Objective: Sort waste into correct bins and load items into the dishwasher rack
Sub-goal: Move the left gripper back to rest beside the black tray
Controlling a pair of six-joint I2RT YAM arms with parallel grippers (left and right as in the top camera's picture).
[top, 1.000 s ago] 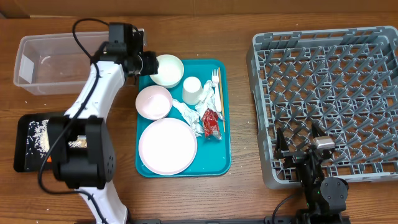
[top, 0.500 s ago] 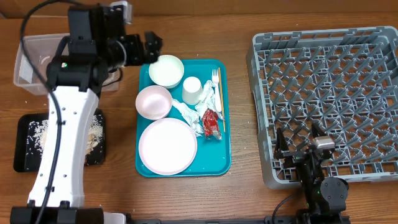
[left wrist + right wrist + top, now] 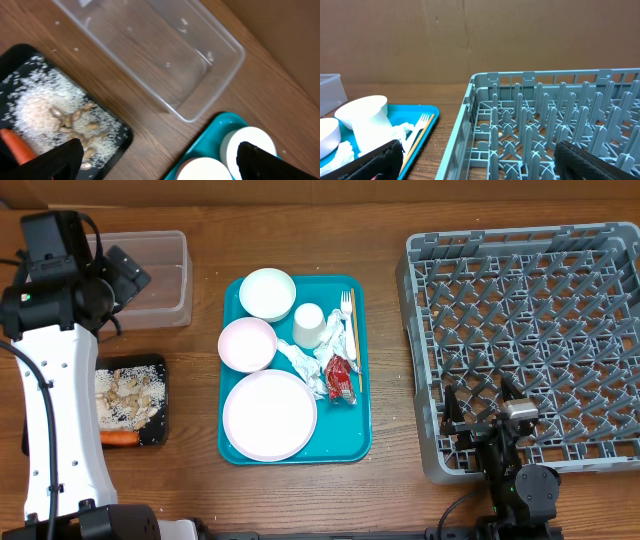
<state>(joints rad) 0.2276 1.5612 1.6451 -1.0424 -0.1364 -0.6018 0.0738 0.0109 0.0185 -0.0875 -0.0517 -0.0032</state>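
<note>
On the teal tray (image 3: 355,435) lie two white bowls (image 3: 268,293) (image 3: 247,343), a plate (image 3: 269,415), a cup (image 3: 308,325), a fork (image 3: 346,304), a wooden stick (image 3: 353,340), crumpled napkins (image 3: 303,360) and a red wrapper (image 3: 338,375). The black tray (image 3: 158,435) holds food scraps (image 3: 128,392), rice and a carrot (image 3: 120,437). My left gripper (image 3: 128,272) hangs open and empty over the clear tub (image 3: 165,280). The wrist view shows the tub (image 3: 160,55), carrot (image 3: 15,145) and a bowl (image 3: 250,147). My right gripper (image 3: 482,408) stands open at the dishwasher rack's (image 3: 530,310) near left corner.
The right wrist view looks over the rack's rim (image 3: 470,100) toward the cup (image 3: 365,117), fork (image 3: 421,121) and napkins (image 3: 342,150). Bare wood lies between the teal tray and the rack. A cardboard wall closes the back.
My left arm has drawn back from the upper bowl on the teal tray, swinging left over the clear tub, its jaws opening wider. The black tray is still partly covered. The right arm is still.
</note>
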